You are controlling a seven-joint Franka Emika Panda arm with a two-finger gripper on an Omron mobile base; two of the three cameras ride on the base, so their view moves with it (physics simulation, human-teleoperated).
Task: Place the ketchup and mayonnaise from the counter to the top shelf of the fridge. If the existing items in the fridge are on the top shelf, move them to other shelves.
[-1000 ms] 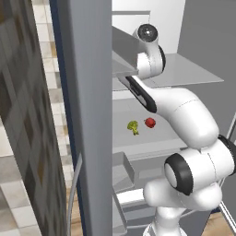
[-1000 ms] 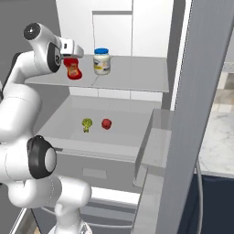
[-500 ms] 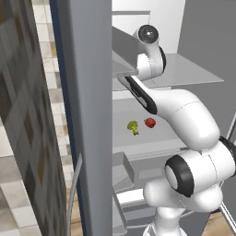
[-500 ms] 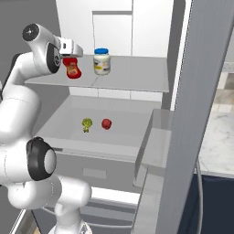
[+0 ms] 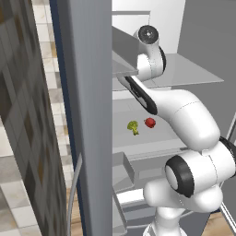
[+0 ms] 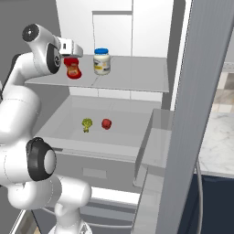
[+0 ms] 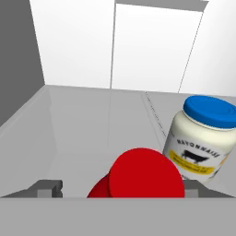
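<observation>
The ketchup stands upright on the top shelf directly under the claw, its red cap between the two fingers, which stand apart on either side and do not seem to press it, while the mayonnaise sits just beside it to the claw's right. The ketchup looks light, stiff and smooth, probably slippery, so the narrow upper body suits a pinch. The mayonnaise looks heavier, perhaps breakable, and best taken around its body below the blue lid.

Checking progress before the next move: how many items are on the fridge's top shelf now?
2: the ketchup at the shelf's left, at the gripper, and the mayonnaise just right of it. The arm may hide the far left corner.
</observation>
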